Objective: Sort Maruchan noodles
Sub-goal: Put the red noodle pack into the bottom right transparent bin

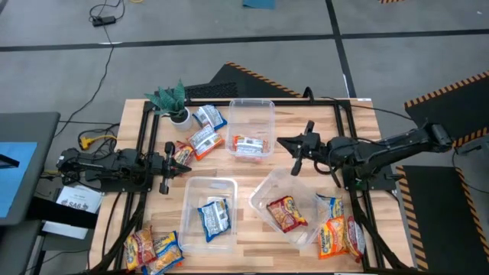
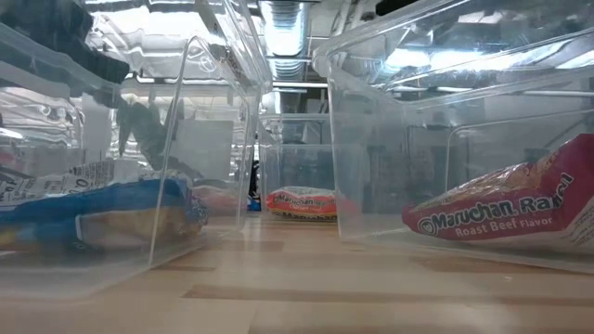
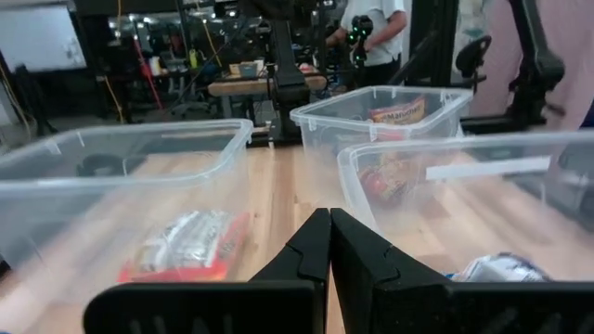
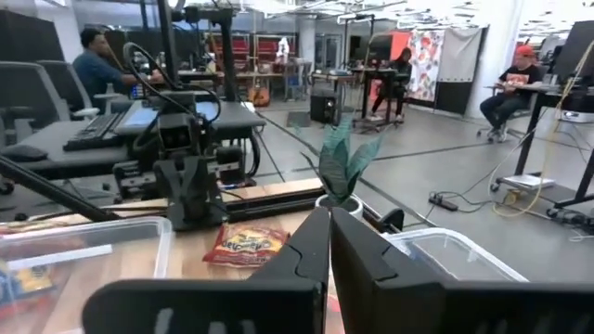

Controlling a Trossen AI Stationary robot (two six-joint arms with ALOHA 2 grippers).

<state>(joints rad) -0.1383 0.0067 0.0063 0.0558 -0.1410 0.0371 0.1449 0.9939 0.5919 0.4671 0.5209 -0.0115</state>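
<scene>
Left gripper (image 1: 165, 167) beside red packet (image 1: 183, 153) — contact hard to make out

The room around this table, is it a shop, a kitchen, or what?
Most likely a robotics lab or workshop. Behind the potted plant sit people at desks with equipment, cables cross the concrete floor, and hazard-striped mats flank the wooden table.

The wooden tabletop (image 1: 298, 122) carries three clear bins (image 1: 251, 128), one at the far middle, one near the front centre (image 1: 209, 212) and one tilted at the near right (image 1: 294, 205). Loose noodle packets (image 1: 200, 136) lie on the far left beside a small potted plant (image 1: 176, 103), with more at the near left corner (image 1: 153, 250) and the near right corner (image 1: 340, 233).
</scene>
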